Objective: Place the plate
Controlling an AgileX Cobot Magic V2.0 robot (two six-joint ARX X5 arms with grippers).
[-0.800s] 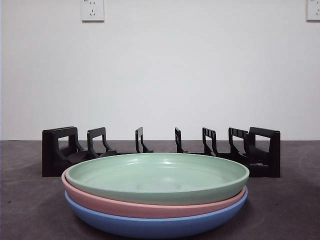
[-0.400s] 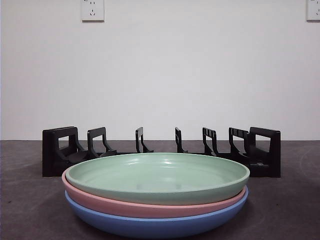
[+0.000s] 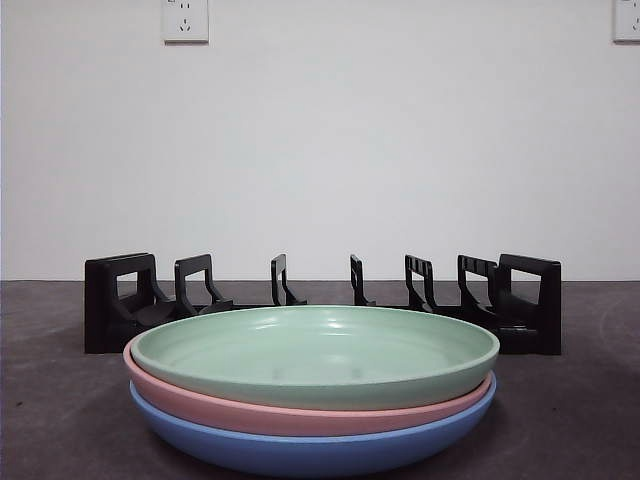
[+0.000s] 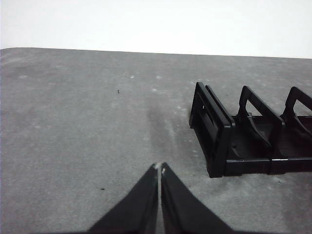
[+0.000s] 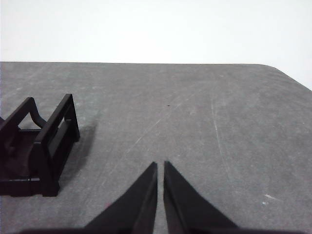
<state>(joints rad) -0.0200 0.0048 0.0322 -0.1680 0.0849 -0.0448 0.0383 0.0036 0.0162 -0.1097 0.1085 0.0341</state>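
A stack of three plates stands at the front of the table: a green plate (image 3: 315,352) on top, a pink plate (image 3: 200,405) under it and a blue plate (image 3: 300,450) at the bottom. Behind them stands a black slotted plate rack (image 3: 320,300), with nothing in its slots. The rack's one end shows in the left wrist view (image 4: 243,136), its other end in the right wrist view (image 5: 44,146). My left gripper (image 4: 159,168) is shut and empty, beside the rack's end. My right gripper (image 5: 160,164) is shut and empty, beside the other end. Neither arm shows in the front view.
The grey table (image 3: 560,420) reaches back to a white wall with two sockets (image 3: 185,20). The table's far corner shows in the right wrist view (image 5: 287,73).
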